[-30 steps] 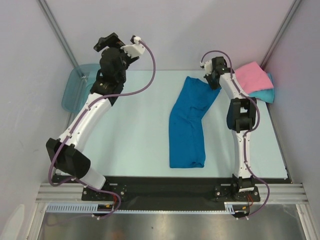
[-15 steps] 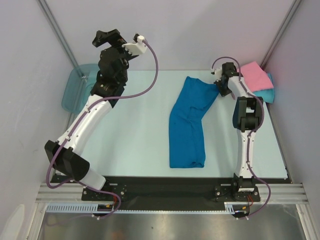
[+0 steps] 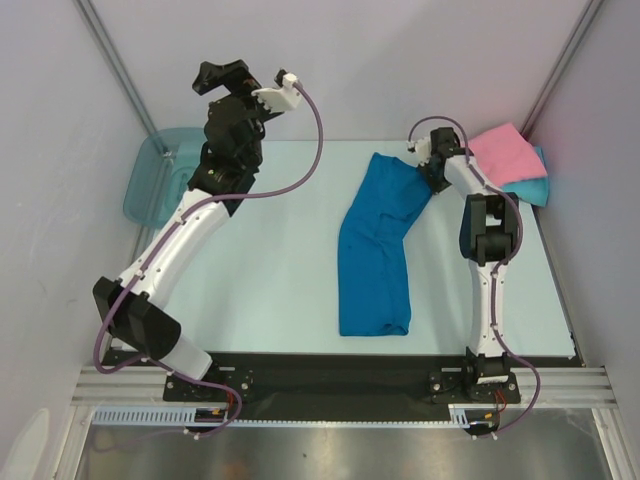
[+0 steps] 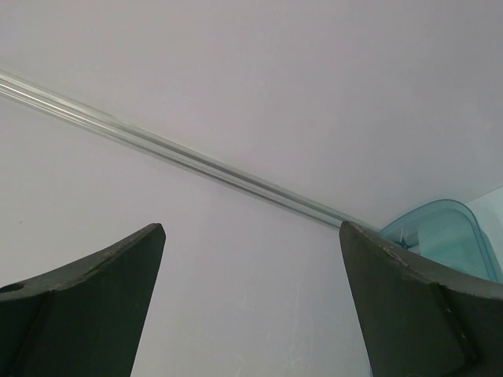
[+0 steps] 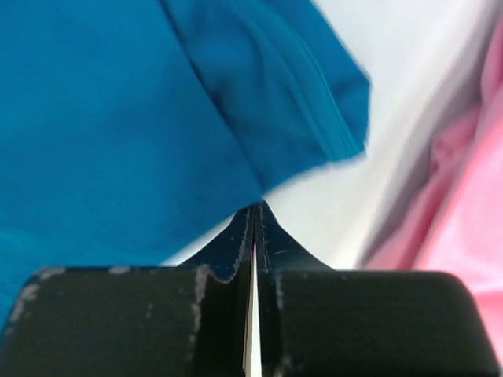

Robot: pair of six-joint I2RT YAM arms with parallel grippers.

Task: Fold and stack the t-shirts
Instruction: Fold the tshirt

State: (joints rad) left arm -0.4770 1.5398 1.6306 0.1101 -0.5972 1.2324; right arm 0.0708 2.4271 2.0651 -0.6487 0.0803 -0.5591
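Observation:
A deep blue t-shirt [image 3: 375,250] lies folded into a long strip down the middle of the table. In the right wrist view this blue t-shirt [image 5: 118,118] fills the upper left. My right gripper [image 3: 430,168] [image 5: 255,206] is shut, with its tips at the edge of the cloth by the far right sleeve. I cannot tell whether any cloth is pinched. A pink t-shirt [image 3: 505,150] [image 5: 464,220] lies on a turquoise t-shirt [image 3: 530,187] at the far right corner. My left gripper [image 3: 225,75] [image 4: 251,236] is raised high at the far left, open and empty.
A translucent teal bin [image 3: 150,180] [image 4: 440,232] sits at the far left edge of the table. Pale walls with metal frame bars [image 3: 120,75] enclose the table on three sides. The left arm leans over the table's left part.
The right gripper swung right toward the pink shirt, then came back left to the blue shirt's sleeve edge. The left wrist shifted slightly. The blue shirt hardly moved.

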